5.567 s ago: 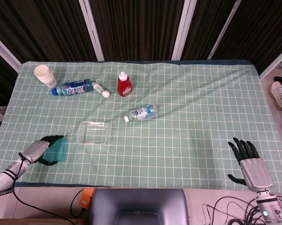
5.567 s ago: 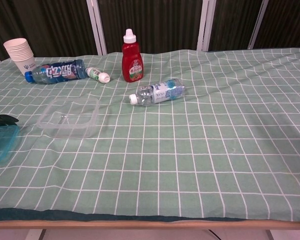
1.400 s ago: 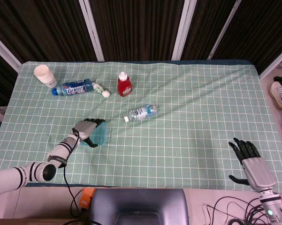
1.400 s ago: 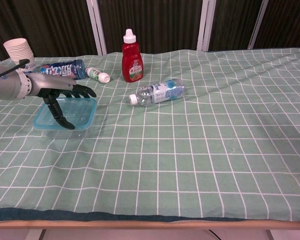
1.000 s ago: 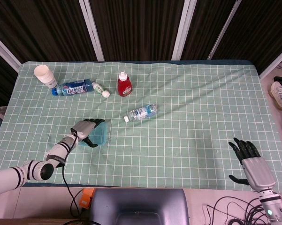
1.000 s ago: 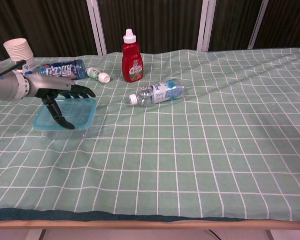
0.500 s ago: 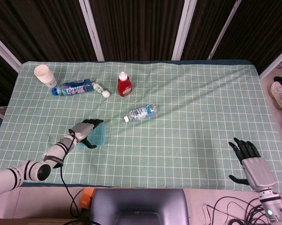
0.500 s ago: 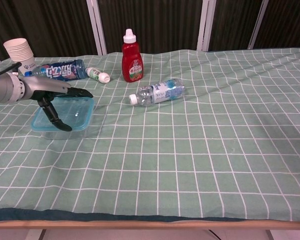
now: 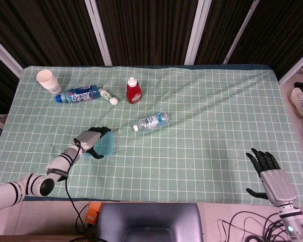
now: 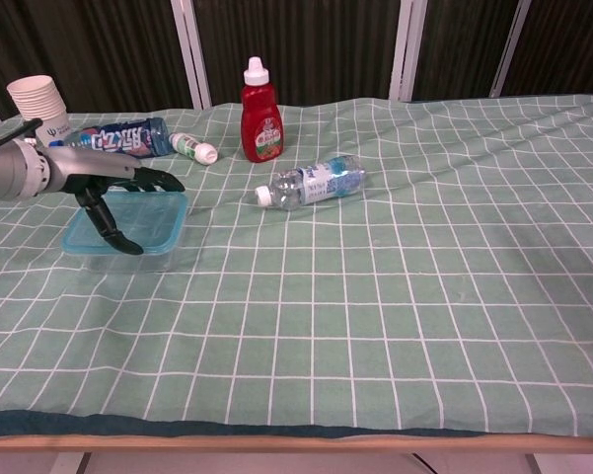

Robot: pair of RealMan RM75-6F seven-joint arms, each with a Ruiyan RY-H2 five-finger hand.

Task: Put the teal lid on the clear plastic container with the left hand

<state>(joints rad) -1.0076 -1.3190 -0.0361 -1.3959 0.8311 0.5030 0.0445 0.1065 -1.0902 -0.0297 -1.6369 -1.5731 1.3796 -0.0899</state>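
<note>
**Lid is on the box, your left hand is over it**

From the head view: your left hand (image 9: pixel 92 139) sits over the teal lid (image 9: pixel 106 143), and the lid lies on top of the clear plastic container (image 9: pixel 109 152). That is where the lid belongs, so the job looks almost done. The fingers are open and do not squeeze the lid. Your right hand (image 9: pixel 268 176) waits well apart, fingers spread, holding nothing, because this job is not for it.

From the chest view: your left hand (image 10: pixel 109 188) reaches over the lid (image 10: pixel 143 222). The thumb (image 10: pixel 107 229) points down onto it and the other fingers stretch out flat above. It looks like pressing, not gripping. Only the container's near edge (image 10: pixel 128 261) peeks out below.
</note>
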